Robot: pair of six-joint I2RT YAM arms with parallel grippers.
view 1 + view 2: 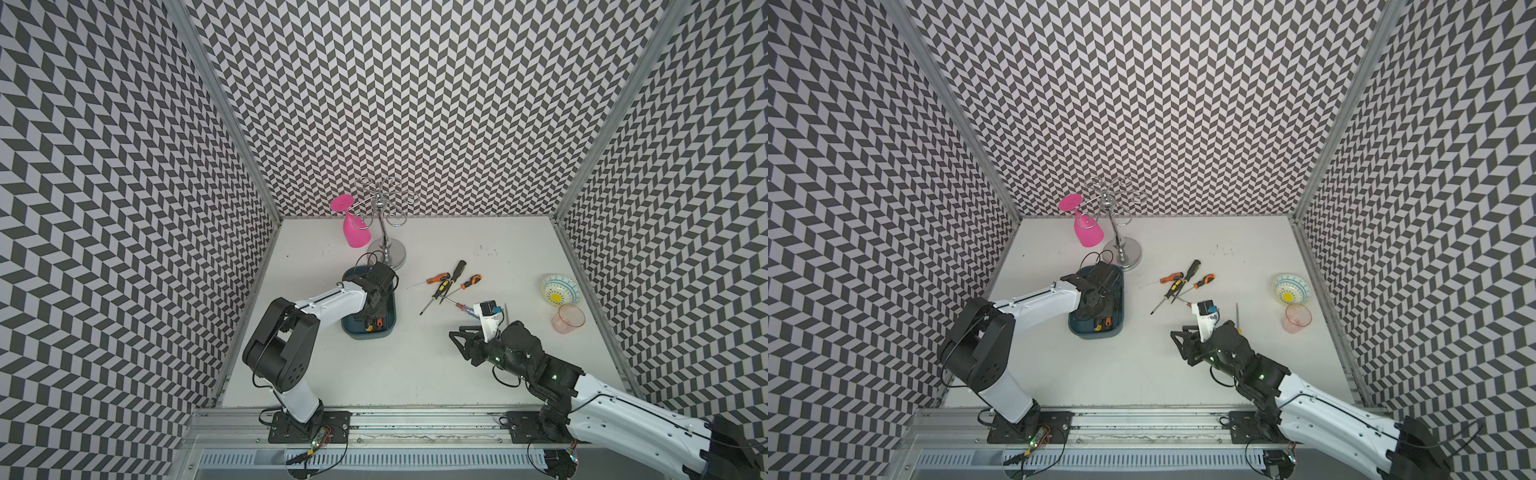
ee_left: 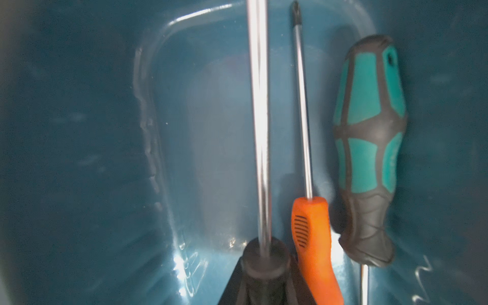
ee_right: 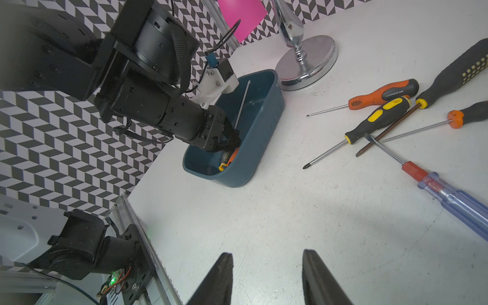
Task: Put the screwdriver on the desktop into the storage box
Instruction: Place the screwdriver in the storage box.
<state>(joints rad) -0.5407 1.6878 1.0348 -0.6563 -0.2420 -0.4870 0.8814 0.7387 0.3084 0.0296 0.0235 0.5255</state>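
Storage box (image 3: pixel 261 137): on desktop (image 1: pixel 415 365), beside the chrome stand (image 3: pixel 307 63).
Left gripper (image 3: pixel 232 138): down inside box, clamped on black-handled screwdriver (image 2: pixel 260 132), shaft tilted upward.
Box contents: orange-handled screwdriver (image 2: pixel 311 237) and teal-grey screwdriver (image 2: pixel 369 148), side by side.
Right gripper (image 3: pixel 266 277): jaws apart, nothing between, over bare desktop.
Loose screwdrivers (image 1: pixel 441 286): crossed in a pile on desktop, near right gripper.

**Robotics laboratory, enclosed test cell.**
- Three walls (image 1: pixel 415 104) papered in black-and-white chevron print.
- Aluminium rails (image 1: pixel 415 417) frame the corners and the front edge.
- Plain white counter (image 1: pixel 374 374), lightly scuffed.
- Two robot arms, the left arm (image 1: pixel 328 299) and the right arm (image 1: pixel 623 419), are bolted on black base plates (image 1: pixel 343 419) to the front rail.
- Exposed circuit board (image 1: pixel 320 440) with a lit LED and loose wiring.
- Slotted cable duct (image 1: pixel 415 459) below.
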